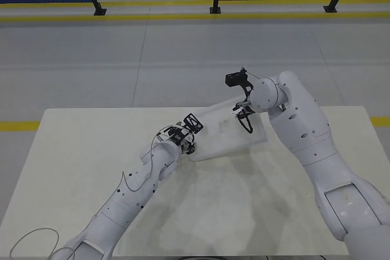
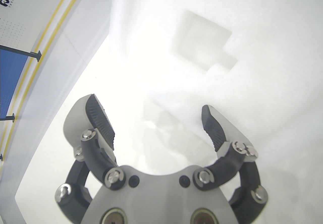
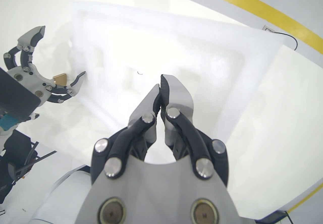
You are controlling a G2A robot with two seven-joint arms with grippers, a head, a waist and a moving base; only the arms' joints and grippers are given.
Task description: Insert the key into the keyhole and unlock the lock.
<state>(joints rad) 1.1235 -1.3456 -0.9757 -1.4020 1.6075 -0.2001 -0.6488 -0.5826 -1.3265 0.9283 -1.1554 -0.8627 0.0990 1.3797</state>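
A white foam block point(image 1: 226, 138) lies mid-table, with a square recess point(image 2: 202, 43) cut into its top. My left gripper point(image 2: 156, 119) stands open at the block's left edge, nothing between its fingers. In the right wrist view the left gripper point(image 3: 61, 52) is seen from afar, and a brass-coloured piece point(image 3: 60, 79), seemingly the lock, peeks out just behind its palm. My right gripper point(image 3: 160, 88) hovers over the foam block point(image 3: 202, 40) with its fingers pressed together; I see no key in them. A tiny dark curved wire point(image 3: 140, 73) lies on the foam just beyond the fingertips.
The white table point(image 1: 84, 162) extends to the left and front of the foam. Beyond the table's far edge is grey floor with yellow lines point(image 1: 13, 125). A thin black cable point(image 3: 292, 40) runs past the foam's far corner.
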